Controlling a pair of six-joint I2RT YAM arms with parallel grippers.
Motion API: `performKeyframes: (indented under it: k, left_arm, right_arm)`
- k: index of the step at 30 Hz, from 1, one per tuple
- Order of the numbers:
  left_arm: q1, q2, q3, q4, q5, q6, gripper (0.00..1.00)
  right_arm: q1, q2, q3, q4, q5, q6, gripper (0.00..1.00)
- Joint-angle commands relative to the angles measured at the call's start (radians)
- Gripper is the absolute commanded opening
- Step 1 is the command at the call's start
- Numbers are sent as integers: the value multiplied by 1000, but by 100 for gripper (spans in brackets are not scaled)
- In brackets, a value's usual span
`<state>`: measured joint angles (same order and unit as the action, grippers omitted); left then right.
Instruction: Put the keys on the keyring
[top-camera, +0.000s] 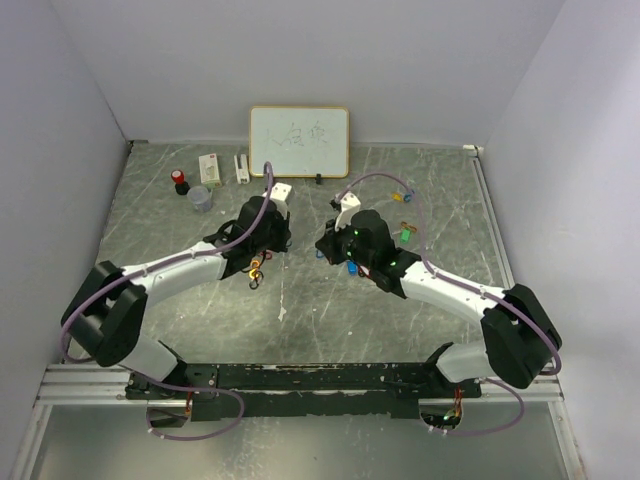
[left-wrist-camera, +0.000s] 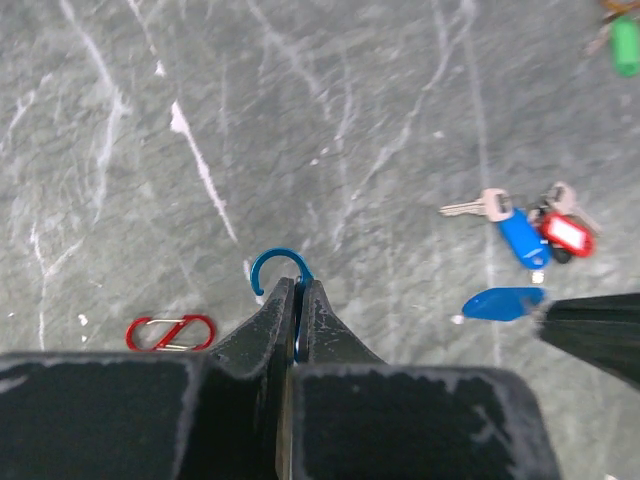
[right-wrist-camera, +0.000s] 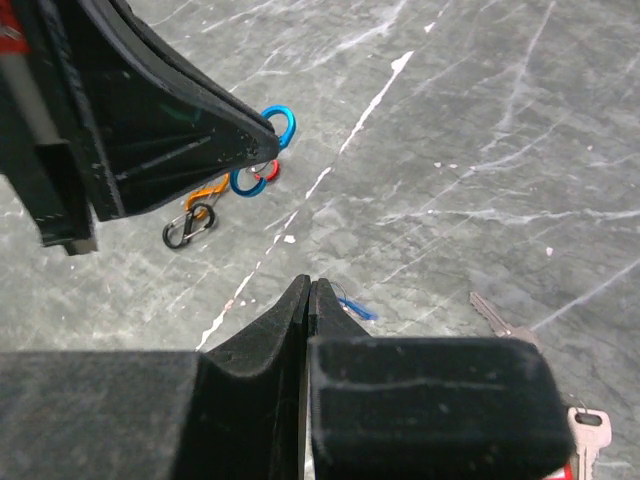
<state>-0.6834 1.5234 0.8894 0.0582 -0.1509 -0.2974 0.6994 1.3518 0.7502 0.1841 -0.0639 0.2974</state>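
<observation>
My left gripper (left-wrist-camera: 297, 285) is shut on a blue carabiner-shaped keyring (left-wrist-camera: 279, 268), whose open hook sticks out past the fingertips above the table. In the right wrist view the same keyring (right-wrist-camera: 279, 127) shows at the left gripper's tip. My right gripper (right-wrist-camera: 308, 285) is shut on a blue key tag (right-wrist-camera: 357, 309) by its thin wire loop. From the left wrist the tag (left-wrist-camera: 503, 302) hangs a short way right of the keyring. Blue and red tagged keys (left-wrist-camera: 541, 228) lie in a bunch on the table behind it. A green tag (left-wrist-camera: 626, 45) lies farther off.
A red clip (left-wrist-camera: 170, 332) lies left of the left gripper, and orange and black clips (right-wrist-camera: 190, 224) lie beneath it. A whiteboard (top-camera: 299, 141), a grey cup (top-camera: 200, 197), a red item (top-camera: 180, 180) and small white boxes (top-camera: 210, 165) stand along the back.
</observation>
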Motion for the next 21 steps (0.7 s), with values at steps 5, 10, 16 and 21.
performKeyframes:
  k: [5, 10, 16, 21]
  left_arm:
    - [-2, -114, -3, 42, 150, -23, 7]
    - [-3, -132, -13, 60, 212, -20, 7]
    - [-3, -130, -12, 64, 248, -23, 7]
    - [-3, -129, -14, 72, 260, -25, 7]
  right_arm:
    - [-6, 3, 1, 83, -101, -40, 0]
    - [-5, 12, 3, 105, -126, -35, 0]
    - [-5, 16, 18, 118, -143, -27, 0]
    - [-5, 29, 33, 117, -153, -29, 0]
